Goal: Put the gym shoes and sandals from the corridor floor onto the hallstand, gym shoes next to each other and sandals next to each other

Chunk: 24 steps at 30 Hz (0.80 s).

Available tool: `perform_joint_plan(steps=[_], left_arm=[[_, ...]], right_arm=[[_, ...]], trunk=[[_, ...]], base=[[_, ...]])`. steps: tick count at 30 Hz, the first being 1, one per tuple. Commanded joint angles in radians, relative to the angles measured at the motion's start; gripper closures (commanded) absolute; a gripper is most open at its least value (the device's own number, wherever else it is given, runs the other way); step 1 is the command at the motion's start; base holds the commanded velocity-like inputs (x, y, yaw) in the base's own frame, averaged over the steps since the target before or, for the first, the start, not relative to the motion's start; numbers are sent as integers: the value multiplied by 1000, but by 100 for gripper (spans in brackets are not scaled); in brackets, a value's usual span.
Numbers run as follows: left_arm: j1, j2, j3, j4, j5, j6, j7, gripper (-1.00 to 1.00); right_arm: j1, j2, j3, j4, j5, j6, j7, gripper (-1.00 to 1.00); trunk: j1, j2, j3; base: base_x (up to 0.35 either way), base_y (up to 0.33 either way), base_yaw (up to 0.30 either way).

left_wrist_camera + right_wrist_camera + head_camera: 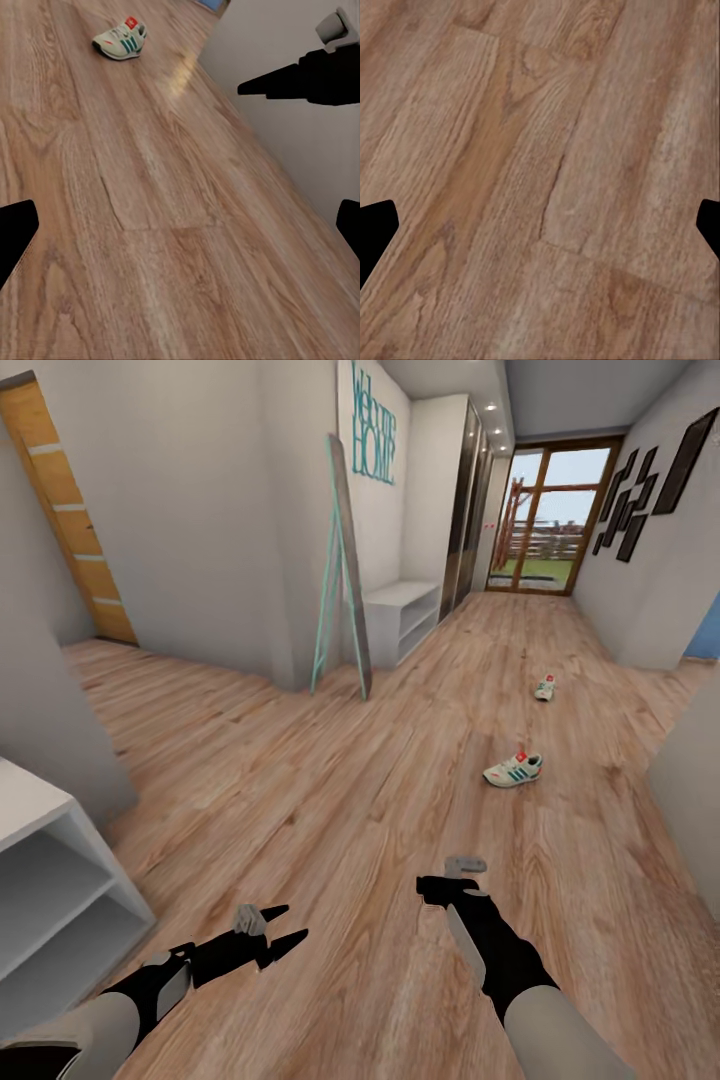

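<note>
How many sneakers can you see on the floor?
2. The nearer sneaker lies on the wood floor ahead of the right gripper. The farther sneaker lies further down the corridor, apart from the first. More shoes may be hidden around the corners.

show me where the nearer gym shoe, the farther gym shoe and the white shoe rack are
nearer gym shoe (513, 769), head view, on its striped side.
farther gym shoe (544, 688), head view, on its upper.
white shoe rack (400, 596), head view, on its flat top.

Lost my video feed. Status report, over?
Left pincer and right pincer open, empty. Near gym shoe and far gym shoe lie on the corridor floor ahead. Path unobstructed.
</note>
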State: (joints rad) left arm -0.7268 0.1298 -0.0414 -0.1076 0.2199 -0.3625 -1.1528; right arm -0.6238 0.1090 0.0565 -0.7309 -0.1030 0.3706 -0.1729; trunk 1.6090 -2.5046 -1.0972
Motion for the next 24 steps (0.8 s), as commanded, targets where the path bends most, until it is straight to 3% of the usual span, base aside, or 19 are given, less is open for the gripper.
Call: perform_joint_plan(steps=[1,6,10,13,24], left_arm=[[0,1,-5,0,6,-4,-2,-100],[0,1,-5,0,7,-4,-2,-100],[0,1,-5,0,32,-4,-2,-100],[0,2,-5,0,61,-4,-2,-100],[0,2,-6,0,73,-4,-2,-100]], right_arm=[[-1,0,5,-1,-11,4,-9,-100],[-1,0,6,-1,-11,4,-9,-100],[-1,0,6,-1,-11,4,-8,-100],[-1,0,6,-1,-11,4,-8,-100],[-1,0,6,-2,-11,4,-8,-100]], trunk=[[0,0,0],[0,0,2],[0,0,2],[0,0,2],[0,0,2]], base=[[347,0,-252],[347,0,-234],[347,1,-191],[347,48,-57],[347,65,-8]])
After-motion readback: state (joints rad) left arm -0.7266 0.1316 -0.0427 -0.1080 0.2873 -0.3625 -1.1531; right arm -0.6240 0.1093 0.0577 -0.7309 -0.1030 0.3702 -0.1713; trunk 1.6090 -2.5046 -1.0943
